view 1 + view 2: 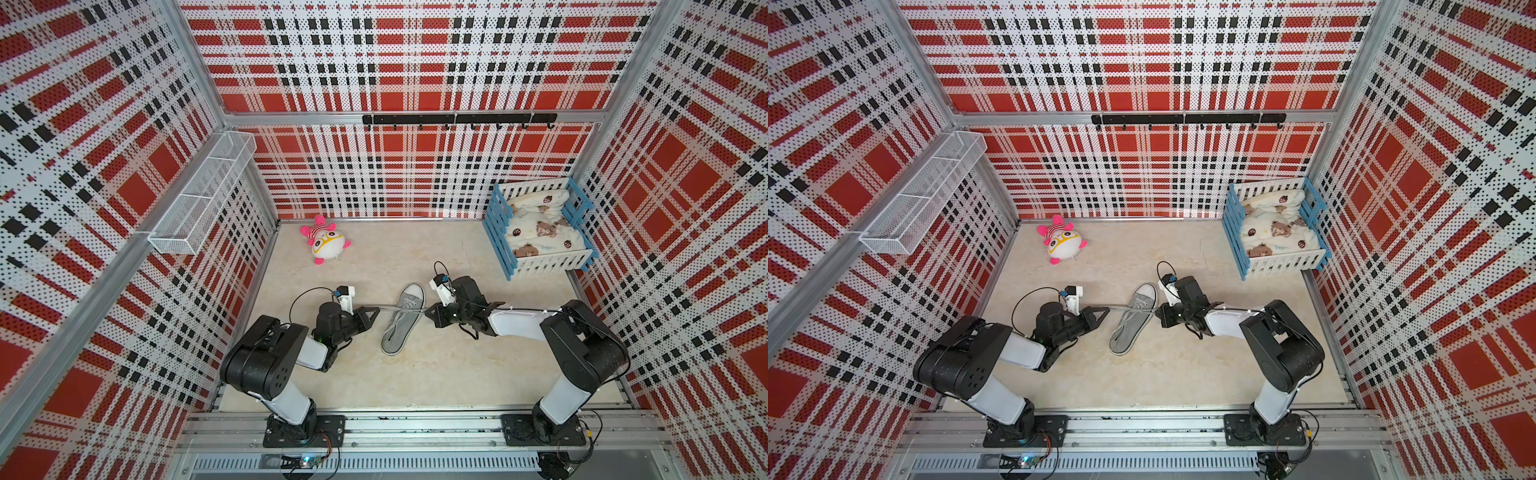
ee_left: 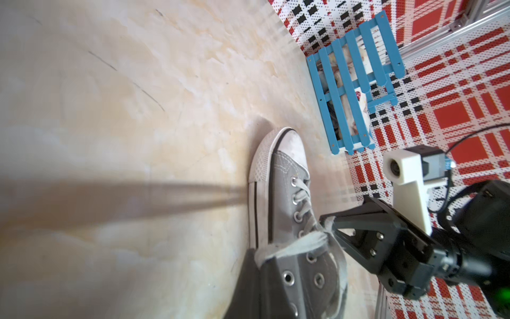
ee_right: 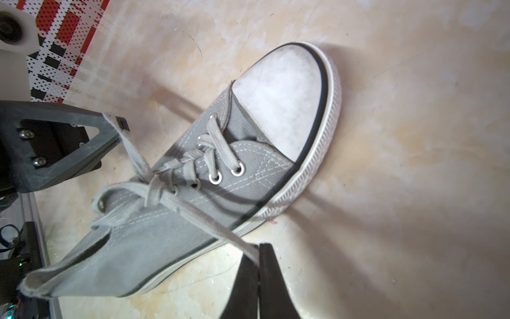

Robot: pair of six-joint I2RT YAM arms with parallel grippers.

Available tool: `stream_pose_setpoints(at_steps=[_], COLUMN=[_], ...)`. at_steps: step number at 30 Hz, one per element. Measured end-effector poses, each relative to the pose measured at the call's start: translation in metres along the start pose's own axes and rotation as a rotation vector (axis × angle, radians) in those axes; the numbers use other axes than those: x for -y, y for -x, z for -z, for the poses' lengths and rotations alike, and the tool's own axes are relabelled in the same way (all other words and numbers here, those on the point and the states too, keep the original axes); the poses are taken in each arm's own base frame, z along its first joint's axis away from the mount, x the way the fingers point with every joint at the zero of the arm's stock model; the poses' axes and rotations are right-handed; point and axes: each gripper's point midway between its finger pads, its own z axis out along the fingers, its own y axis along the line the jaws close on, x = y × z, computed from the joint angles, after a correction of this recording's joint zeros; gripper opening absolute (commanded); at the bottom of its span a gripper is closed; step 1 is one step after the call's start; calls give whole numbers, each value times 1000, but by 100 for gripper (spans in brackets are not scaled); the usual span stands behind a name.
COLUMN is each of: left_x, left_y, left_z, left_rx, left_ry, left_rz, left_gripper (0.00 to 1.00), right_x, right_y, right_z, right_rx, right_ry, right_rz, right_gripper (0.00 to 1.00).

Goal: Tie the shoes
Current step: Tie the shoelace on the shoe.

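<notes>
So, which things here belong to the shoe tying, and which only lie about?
Job: grey canvas sneaker with white toe cap; its pale grey laces.
Lying about: pink-and-white plush toy; blue-and-white slatted crate with bear-print blanket; white wire basket; black hook rail.

Sneaker (image 2: 289,221) heel end beyond the left wrist view's edge, beside the left end effector (image 2: 260,259)

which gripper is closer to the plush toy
Left. The left gripper is on the same side of the sneaker as the plush toy; the right gripper is across the sneaker, farther off.
</notes>
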Motion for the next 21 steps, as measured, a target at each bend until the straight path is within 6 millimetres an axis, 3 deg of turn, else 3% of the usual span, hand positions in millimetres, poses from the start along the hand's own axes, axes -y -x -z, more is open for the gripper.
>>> stream_pose_setpoints(at_steps=[7, 21], left_x=[-16, -28], left_y=[6, 5], left_z=[2, 4], left_rx=[20, 19], left_ry=[70, 124], left_rz=[17, 4], left_gripper=[0, 0], right_x=[2, 8], right_y=[-8, -14], right_z=[-1, 3], right_rx=[0, 30], right_ry=[-43, -69], right_rz=[-35, -92], right_gripper=[0, 0])
